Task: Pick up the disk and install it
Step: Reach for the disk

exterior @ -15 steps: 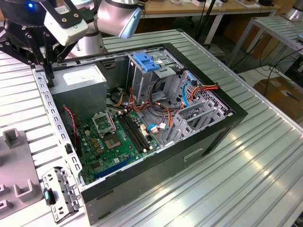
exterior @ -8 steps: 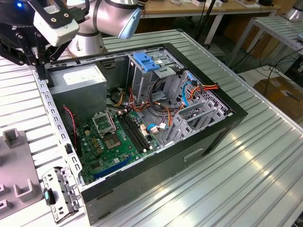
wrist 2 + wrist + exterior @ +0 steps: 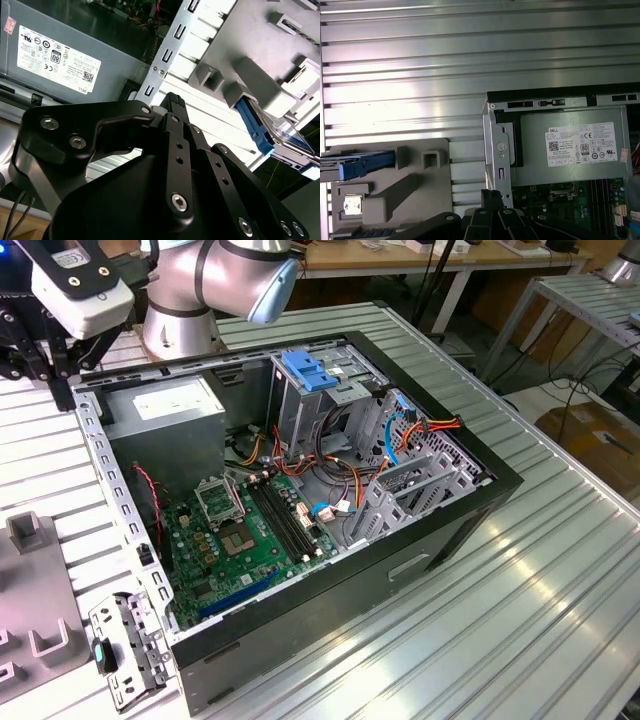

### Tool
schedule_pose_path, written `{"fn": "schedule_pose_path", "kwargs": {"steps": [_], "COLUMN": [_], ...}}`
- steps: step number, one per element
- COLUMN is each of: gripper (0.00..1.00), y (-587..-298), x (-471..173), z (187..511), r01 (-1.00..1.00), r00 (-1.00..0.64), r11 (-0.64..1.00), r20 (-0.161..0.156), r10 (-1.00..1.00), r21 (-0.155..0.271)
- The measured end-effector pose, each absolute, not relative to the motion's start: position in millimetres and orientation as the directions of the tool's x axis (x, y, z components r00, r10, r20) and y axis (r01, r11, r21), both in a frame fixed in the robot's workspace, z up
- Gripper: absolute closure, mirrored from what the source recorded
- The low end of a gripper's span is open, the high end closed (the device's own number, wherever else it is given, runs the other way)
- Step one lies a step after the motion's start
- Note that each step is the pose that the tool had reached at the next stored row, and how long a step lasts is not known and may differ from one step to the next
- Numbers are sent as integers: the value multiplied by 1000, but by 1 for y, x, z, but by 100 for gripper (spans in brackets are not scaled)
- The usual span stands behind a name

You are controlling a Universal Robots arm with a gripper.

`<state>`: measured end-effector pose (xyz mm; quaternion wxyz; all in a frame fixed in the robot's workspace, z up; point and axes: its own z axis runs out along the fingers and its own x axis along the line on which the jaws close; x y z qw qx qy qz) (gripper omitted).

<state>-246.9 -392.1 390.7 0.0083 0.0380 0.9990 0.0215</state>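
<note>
The disk (image 3: 362,165) is a dark flat drive with bright blue rails, lying in a slot of a grey plastic fixture (image 3: 415,192) beside the open computer case (image 3: 495,145). In the second wrist view the disk (image 3: 257,130) rests under a grey block of that fixture. My gripper (image 3: 172,100) hovers over the case's rear corner near the power supply (image 3: 55,60), apart from the disk, with its black fingers together and nothing between them. In the exterior view the gripper (image 3: 45,360) hangs at the far left, above the case's back corner.
The open case (image 3: 420,540) lies on a ribbed aluminium table (image 3: 540,590), showing a green motherboard (image 3: 240,540), cables and a metal drive cage with a blue latch (image 3: 305,370). A grey fixture (image 3: 35,590) sits at the exterior view's left.
</note>
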Motion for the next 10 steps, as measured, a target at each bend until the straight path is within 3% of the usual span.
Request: {"fn": "schedule_pose_path", "kwargs": {"steps": [10], "gripper": [89], "y": [-392], "x": [-254], "z": [391], "r01": [75], "r00": [-997], "r11": [996], "r20": [-15], "r10": [76], "r21": [44]}}
